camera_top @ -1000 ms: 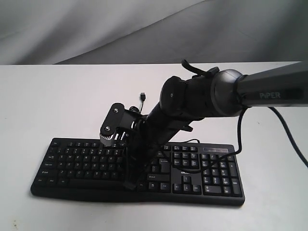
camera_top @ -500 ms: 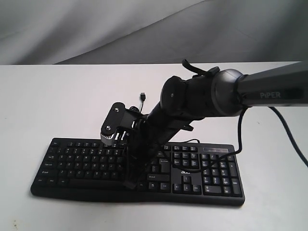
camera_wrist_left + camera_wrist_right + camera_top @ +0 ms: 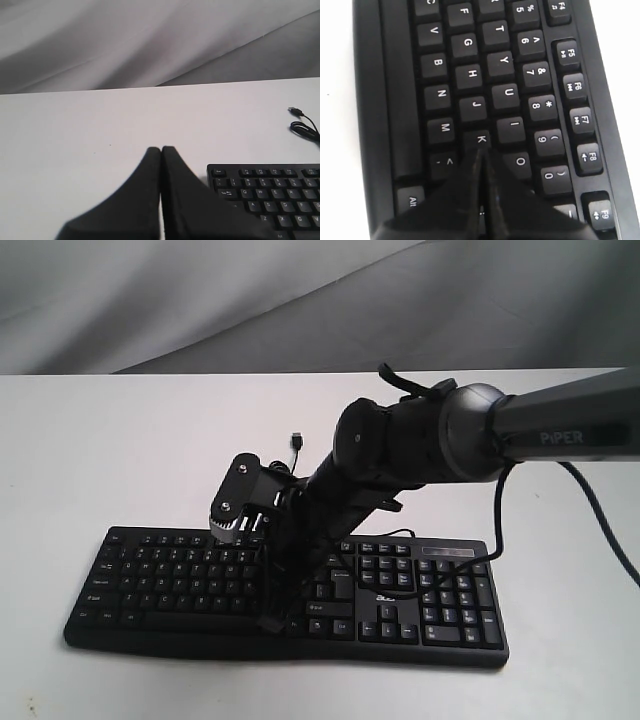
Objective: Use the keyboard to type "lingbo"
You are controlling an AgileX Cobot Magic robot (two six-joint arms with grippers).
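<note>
A big white counter (image 3: pixel 120 440) fills most of the exterior view. A grey cloth (image 3: pixel 200 300) hangs behind it, across the top of the frame.

The right arm (image 3: pixel 560 425) is dark grey. It comes in from the right edge and bends down toward the middle of the frame.

The keyboard (image 3: pixel 160 575) is wide and black with white letters. It lies flat on the counter in the lower middle of the frame, and its number pad is at the right end.

The right fingers (image 3: pixel 275 600) point down onto the keyboard, near its front edge and a bit left of the middle. In the right wrist view they are clenched tight with nothing between them. Their tips are at the K key (image 3: pixel 481 138). I cannot tell if they push it down.

The left fingers (image 3: pixel 150 170) show only in the left wrist view. They are clenched too, and they grasp nothing. They are up in the air, well short of the keyboard.

A thin black cable (image 3: pixel 400 585) loops over the keys near the number pad. The small USB plug (image 3: pixel 298 440) of another cable lies on the counter behind the keyboard.
</note>
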